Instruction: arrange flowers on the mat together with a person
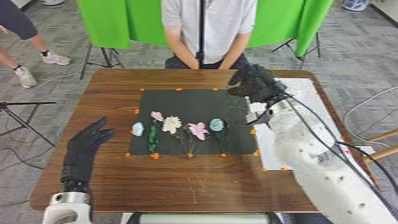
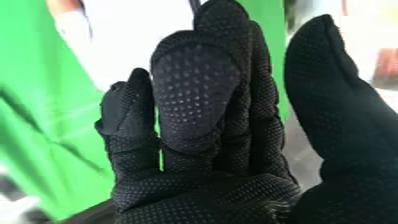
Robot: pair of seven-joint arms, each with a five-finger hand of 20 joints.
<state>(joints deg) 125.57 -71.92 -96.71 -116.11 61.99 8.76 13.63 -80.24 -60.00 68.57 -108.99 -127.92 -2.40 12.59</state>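
Note:
My right hand [image 1: 251, 84] is over the far right corner of the dark mat [image 1: 187, 102], beside the white sheet. In the right wrist view this hand [image 2: 204, 150] is open and holds nothing, its fingers loosely extended. On the mat lie a pale blue flower [image 1: 137, 129] at the left, a small pink flower [image 1: 157, 116] near a green stem [image 1: 153, 140], a white flower [image 1: 172, 124], a larger pink flower [image 1: 198, 130] and a blue flower [image 1: 217, 124]. Left of the mat, my left hand [image 1: 84, 150] is open above the table.
A white sheet [image 1: 274, 152] lies along the right of the brown table [image 1: 115, 182]. Orange tabs [image 1: 155, 156] dot the mat's edges. A person sits across the table, arms lowered at its far edge, with a green cloth [image 1: 289, 20] behind.

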